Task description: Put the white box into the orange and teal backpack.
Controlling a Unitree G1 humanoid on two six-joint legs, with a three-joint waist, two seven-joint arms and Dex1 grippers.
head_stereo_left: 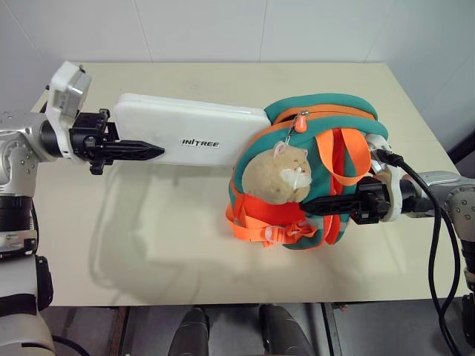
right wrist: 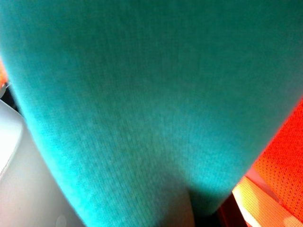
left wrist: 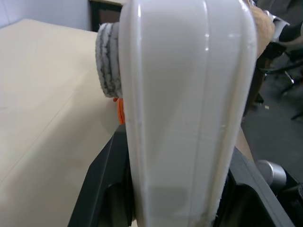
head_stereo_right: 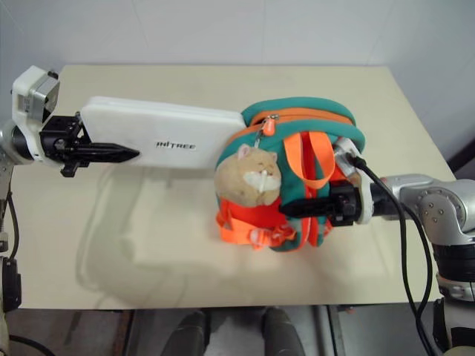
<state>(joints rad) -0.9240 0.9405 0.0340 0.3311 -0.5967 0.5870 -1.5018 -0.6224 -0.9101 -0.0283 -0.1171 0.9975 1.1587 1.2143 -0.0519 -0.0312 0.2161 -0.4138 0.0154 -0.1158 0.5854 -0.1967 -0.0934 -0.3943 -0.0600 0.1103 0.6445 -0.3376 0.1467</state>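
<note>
Here white box [head_stereo_left: 189, 135] pokes into orange and teal backpack [head_stereo_left: 319, 167].

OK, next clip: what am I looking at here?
A humanoid robot is loading a flat white plastic box into a small orange and teal backpack over a beige table. The left gripper clamps the box's outer end; its other end sits at the bag's opening. The right gripper, shut, holds the backpack's side.
</note>
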